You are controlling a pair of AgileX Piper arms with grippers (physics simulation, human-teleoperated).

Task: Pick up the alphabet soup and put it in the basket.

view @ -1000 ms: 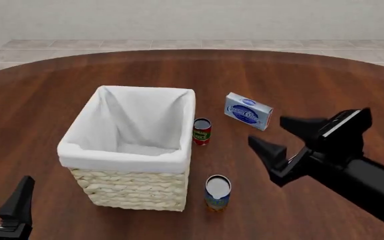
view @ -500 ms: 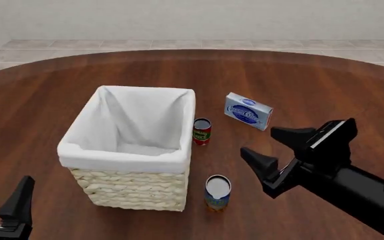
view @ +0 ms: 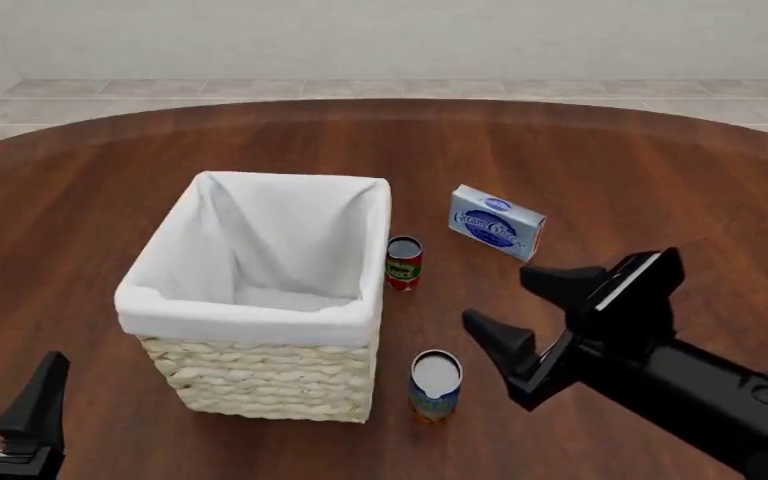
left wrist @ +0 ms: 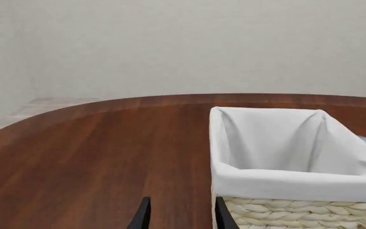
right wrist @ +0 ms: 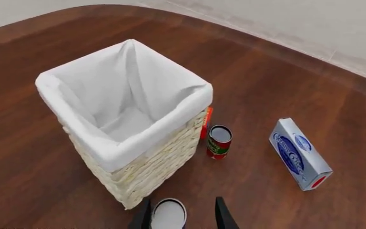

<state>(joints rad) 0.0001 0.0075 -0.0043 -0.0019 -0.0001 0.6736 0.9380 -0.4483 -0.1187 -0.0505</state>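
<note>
Step in hand, as judged: approach to the alphabet soup (view: 436, 385), not yet grasped.

Alphabet soup: upright on the counter (view: 598, 160), just beside the near right corner of the basket (view: 257, 320), apart from its wicker wall. In the right wrist view the can's pale top (right wrist: 169, 213) sits between the two fingertips.

Right claw (view: 534, 305): jaws spread wide, empty, to the right of the can and above it.

Left claw (view: 11, 415): low, near the basket's near left side; fingers apart, holding nothing.

Nearby: a red-and-green can (view: 403, 263) against the basket's right wall, farther back; a blue-and-white box (view: 496, 222) beyond it.

Recommendation: descend with the can centred between the fingers, keeping the basket-side finger clear of the wicker. Close on the label at mid-height, not the rim. A glancing touch would likely tip the can. Lift above the cloth rim before crossing.
</note>
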